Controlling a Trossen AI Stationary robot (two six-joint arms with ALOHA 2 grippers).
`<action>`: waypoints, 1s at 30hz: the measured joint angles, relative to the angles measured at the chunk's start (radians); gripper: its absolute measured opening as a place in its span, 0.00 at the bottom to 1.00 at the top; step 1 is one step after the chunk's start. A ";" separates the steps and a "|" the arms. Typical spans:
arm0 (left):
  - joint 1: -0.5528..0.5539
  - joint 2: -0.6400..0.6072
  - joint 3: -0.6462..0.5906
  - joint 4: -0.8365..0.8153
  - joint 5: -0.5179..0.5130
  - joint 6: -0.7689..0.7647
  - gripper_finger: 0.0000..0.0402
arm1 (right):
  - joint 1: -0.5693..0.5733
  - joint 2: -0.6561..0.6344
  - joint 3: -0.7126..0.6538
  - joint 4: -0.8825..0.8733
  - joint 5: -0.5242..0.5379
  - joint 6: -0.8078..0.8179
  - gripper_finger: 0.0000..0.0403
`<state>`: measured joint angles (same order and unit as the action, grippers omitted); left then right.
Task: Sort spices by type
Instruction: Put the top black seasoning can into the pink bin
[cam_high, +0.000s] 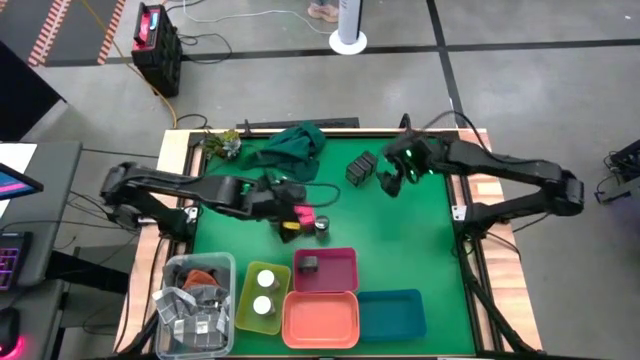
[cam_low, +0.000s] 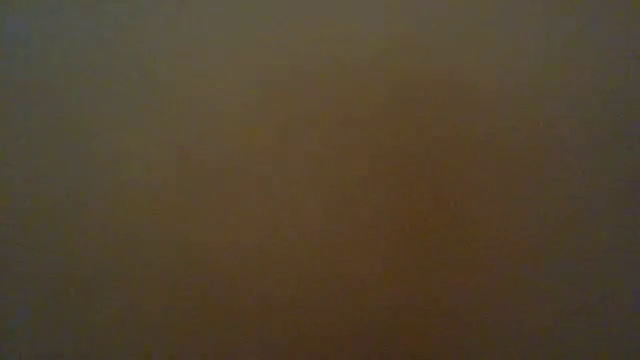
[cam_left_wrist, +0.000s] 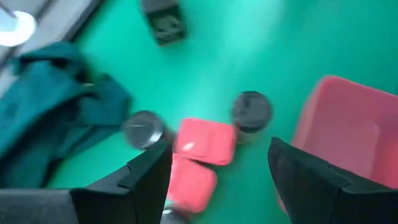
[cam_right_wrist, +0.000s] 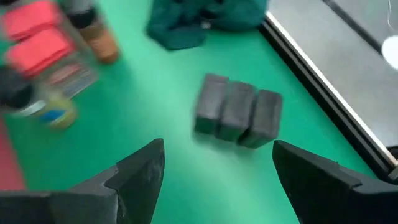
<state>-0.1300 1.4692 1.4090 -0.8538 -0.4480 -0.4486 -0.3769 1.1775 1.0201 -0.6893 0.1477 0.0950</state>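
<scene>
Green table (cam_high: 420, 250) (trays (cam_high: 322, 318), grey boxes (cam_high: 361, 168), cloth (cam_high: 292, 147), pink blocks (cam_high: 303, 216)).

The high view is evenly lit and fairly sharp. The low view is a featureless brown murk. Both wrist views are bright but motion-blurred, soft throughout.

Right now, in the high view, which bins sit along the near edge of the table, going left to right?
Clear bin → yellow tray holding two white-lidded jars → orange tray, pink tray behind it → blue tray.
</scene>
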 joint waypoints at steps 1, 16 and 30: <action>0.002 -0.026 -0.015 -0.003 -0.015 -0.008 0.63 | -0.034 0.026 0.000 0.026 -0.022 -0.005 0.81; 0.062 -0.228 -0.072 -0.004 -0.031 -0.047 0.63 | -0.239 0.399 0.192 0.044 -0.078 -0.072 0.81; 0.062 -0.232 -0.072 -0.008 -0.030 -0.015 0.63 | -0.322 0.465 0.213 0.054 -0.174 -0.105 0.81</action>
<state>-0.0681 1.2373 1.3369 -0.8619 -0.4778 -0.4640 -0.6993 1.6424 1.2332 -0.6357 -0.0260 -0.0096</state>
